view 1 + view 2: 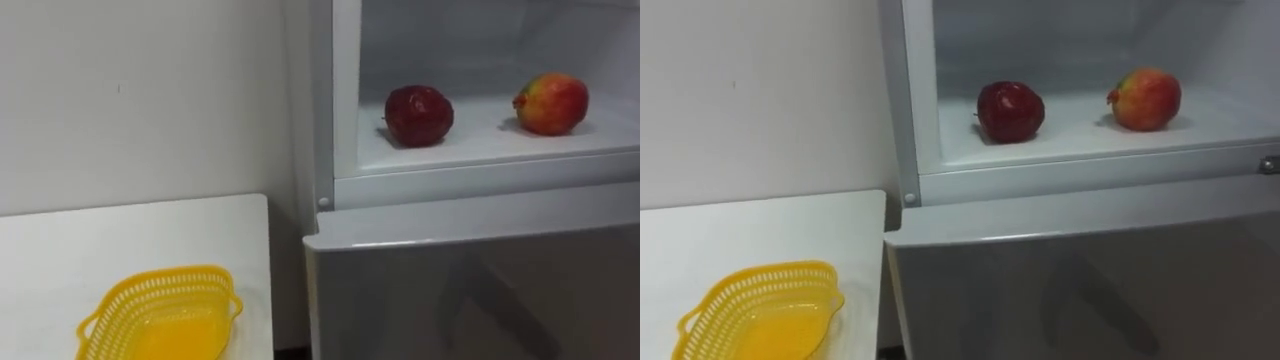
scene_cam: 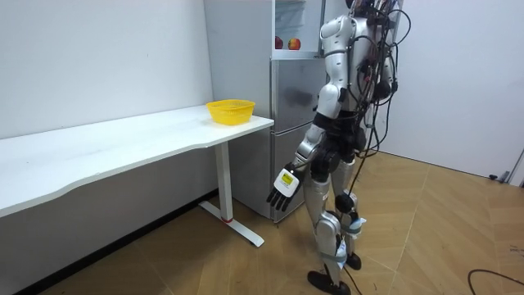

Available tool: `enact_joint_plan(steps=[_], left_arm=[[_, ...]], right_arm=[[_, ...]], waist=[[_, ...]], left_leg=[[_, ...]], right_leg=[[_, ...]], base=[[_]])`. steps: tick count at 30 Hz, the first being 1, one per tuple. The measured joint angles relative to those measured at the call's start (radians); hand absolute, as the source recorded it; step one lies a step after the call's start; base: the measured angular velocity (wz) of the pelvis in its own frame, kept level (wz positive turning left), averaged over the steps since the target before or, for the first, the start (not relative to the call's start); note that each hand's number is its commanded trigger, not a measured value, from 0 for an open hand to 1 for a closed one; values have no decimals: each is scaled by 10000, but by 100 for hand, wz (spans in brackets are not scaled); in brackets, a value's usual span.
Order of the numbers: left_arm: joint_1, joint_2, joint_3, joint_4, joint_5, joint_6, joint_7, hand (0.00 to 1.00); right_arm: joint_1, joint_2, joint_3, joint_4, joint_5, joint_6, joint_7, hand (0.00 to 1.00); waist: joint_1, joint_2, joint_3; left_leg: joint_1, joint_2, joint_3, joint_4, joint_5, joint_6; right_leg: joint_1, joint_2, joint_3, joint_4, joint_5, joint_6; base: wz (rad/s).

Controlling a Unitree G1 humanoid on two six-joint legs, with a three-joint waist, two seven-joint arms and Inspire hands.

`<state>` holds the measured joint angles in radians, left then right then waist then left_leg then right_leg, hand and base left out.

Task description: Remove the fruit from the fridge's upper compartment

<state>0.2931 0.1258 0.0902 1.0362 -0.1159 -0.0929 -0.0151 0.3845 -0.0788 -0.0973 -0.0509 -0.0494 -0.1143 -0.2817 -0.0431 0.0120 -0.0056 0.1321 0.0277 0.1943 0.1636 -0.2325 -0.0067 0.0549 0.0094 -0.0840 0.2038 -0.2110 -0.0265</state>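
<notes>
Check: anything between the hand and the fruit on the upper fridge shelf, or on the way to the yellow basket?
Nothing visible. The dark red apple and the red-yellow fruit sit apart on the exposed shelf. The left hand hangs open by the robot's side. The yellow basket sits empty on the table.

You have a glossy plastic mesh basket (image 1: 150,285) on a smooth, matt table (image 1: 100,240). The fridge door (image 1: 480,290) looks glossy and faintly reflective.

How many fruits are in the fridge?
2. A dark red fruit sits on the left of the shelf, and a red-and-yellow fruit sits to its right. The shelf runs past the picture's edge, so more could be hidden.
</notes>
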Motion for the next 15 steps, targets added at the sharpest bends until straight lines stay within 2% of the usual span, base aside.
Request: enact_joint_plan(steps=[2, 4, 7, 11, 15], left_arm=[[-3, 21, 33, 180, 2, -90, 26, 0], [-75, 33, 34, 477, 2, -216, 49, 0], [-134, 40, 32, 819, -73, -410, 36, 0], [-202, 99, 14, 1246, 26, -415, 29, 0], [-378, 253, -286, 1931, 465, -396, -7, 0]], right_arm=[[-53, -10, 58, -953, -9, -13, -24, 0], [-97, -109, 210, -1773, 1, -219, -153, 0], [-99, -106, 305, -1974, -223, -185, -379, 0], [-198, -108, 431, -2609, -880, -187, -687, 0], [-402, -114, 717, -3149, -1280, -187, -1468, 0]], waist=[[109, 23, 7], [174, 24, 9], [226, 17, 20], [285, 33, 28], [530, 60, 9]], left_leg=[[-1, 5, 2, 0, 0, -1], [6, 0, 6, 0, -1, -1], [-20, -10, -2, 1, -1, 0], [-62, -23, -13, 6, -1, 0], [-146, 0, 6, 8, 0, 0]], right_leg=[[-33, 11, 74, 14, 12, -17], [-37, 0, 52, 6, 16, -17], [-53, -19, -5, 18, 22, -7], [-80, -17, 21, 17, 34, 15], [-186, 16, 25, 28, 112, 13]], base=[[-19], [3], [6], [0], [-2]])
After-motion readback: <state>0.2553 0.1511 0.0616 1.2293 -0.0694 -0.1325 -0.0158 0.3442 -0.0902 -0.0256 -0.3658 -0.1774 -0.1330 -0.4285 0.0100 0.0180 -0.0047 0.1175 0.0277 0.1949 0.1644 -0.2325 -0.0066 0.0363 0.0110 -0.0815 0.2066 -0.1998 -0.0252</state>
